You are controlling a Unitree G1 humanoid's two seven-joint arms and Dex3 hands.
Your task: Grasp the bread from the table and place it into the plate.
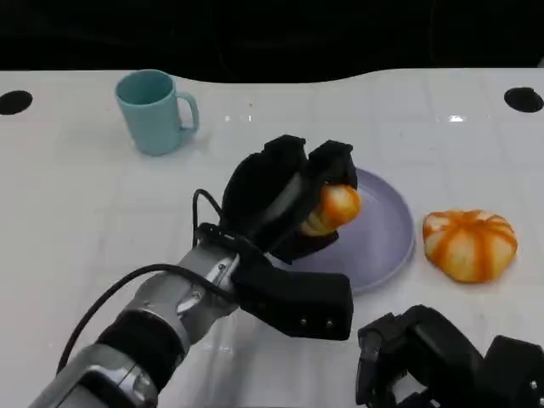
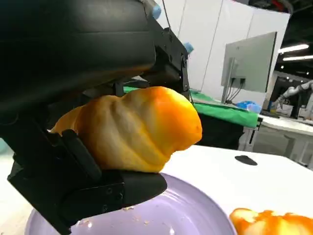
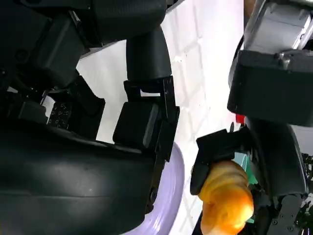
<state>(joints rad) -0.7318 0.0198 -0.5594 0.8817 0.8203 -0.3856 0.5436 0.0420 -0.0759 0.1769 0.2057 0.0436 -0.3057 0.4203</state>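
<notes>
Head view: the left hand grips a golden, twisted bread roll and holds it over the near-left part of the round lilac plate, which lies right of the tabletop's middle. From the left wrist view the roll looks lifted clear of the plate's floor, with fingers wrapped beneath and above it, so I judge the grasp and carry done; what remains is lowering the roll, letting go and drawing the arm back. The right hand sits by the near edge, to the right; its fingers are curled, not spread. A second piece, a round orange-and-white striped bun, lies on the tabletop just beside the plate's right rim, apart from it. A pale teal ceramic mug stands toward the far-left corner. The tabletop is glossy white with faint grid lines and dark round holes at its far corners. Beyond it the left wrist view shows white partition panels, a monitor and a green-covered bench.
</notes>
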